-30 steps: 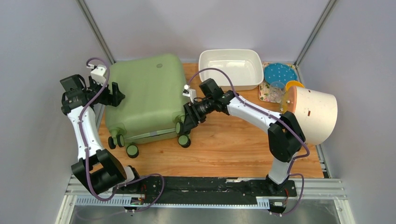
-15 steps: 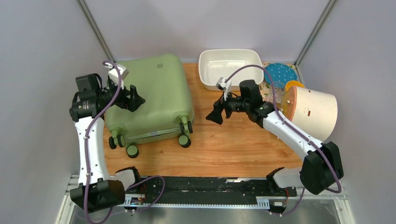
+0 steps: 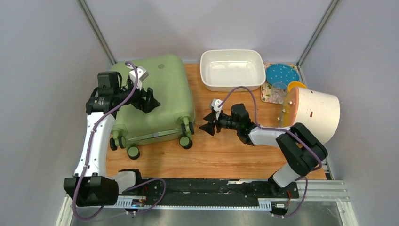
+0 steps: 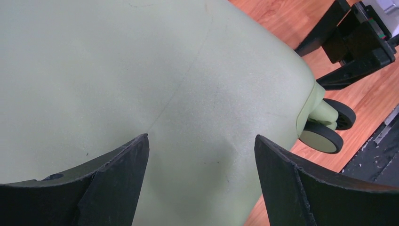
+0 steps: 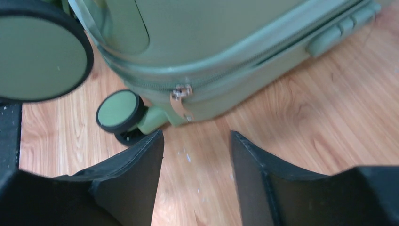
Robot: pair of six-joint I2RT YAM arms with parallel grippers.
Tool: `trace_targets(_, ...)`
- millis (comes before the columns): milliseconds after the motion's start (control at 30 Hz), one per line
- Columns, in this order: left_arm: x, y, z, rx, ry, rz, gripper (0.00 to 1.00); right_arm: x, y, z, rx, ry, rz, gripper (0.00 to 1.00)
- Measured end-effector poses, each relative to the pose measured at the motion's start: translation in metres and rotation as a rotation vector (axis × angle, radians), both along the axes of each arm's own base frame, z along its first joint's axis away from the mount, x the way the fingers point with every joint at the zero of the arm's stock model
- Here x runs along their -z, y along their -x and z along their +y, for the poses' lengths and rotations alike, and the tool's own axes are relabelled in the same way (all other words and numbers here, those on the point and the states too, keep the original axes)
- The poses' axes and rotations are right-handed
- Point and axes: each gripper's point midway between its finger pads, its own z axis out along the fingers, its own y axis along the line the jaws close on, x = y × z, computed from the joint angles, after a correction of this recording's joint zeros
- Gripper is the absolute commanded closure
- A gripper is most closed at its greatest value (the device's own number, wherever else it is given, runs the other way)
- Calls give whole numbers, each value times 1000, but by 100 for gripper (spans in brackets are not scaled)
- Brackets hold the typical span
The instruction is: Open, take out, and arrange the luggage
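The luggage (image 3: 155,96), a sage-green hard-shell suitcase, lies flat and closed at the table's left, wheels (image 3: 185,141) toward the near edge. My left gripper (image 3: 151,100) hovers over its top shell (image 4: 155,80), jaws wide open with nothing between them. My right gripper (image 3: 206,127) is low over the wood just right of the suitcase's near right corner, open and empty. In the right wrist view the zipper pull (image 5: 181,93) sits on the suitcase's side seam, just beyond my fingertips, next to a wheel (image 5: 120,112).
A white rectangular tub (image 3: 232,69) stands at the back. A cream cylinder with an orange end (image 3: 314,114) lies at the right, with a blue dotted plate (image 3: 282,74) and a clear cup (image 3: 279,89) behind it. Grey walls close in both sides.
My left gripper moved right, from the suitcase's left edge to above its top. My right gripper left the suitcase's right side, swung away, then came back low near the corner wheel.
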Motion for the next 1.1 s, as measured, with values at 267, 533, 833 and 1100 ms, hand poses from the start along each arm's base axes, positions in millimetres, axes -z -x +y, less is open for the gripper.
trace_targets(267, 9, -11, 2, -26, -15, 39, 11, -5, -5, 29, -41, -82, -83, 54)
trace_targets(533, 10, -15, 4, -41, -30, 40, 11, -6, -2, 37, -75, -109, -95, 55)
trace_targets(833, 10, -15, 5, -43, -34, 37, 11, -2, -10, 33, -16, -75, -86, 60)
trace_targets(1100, 11, -16, 5, -41, -35, 39, 11, -3, -25, 14, 103, -35, -86, 63)
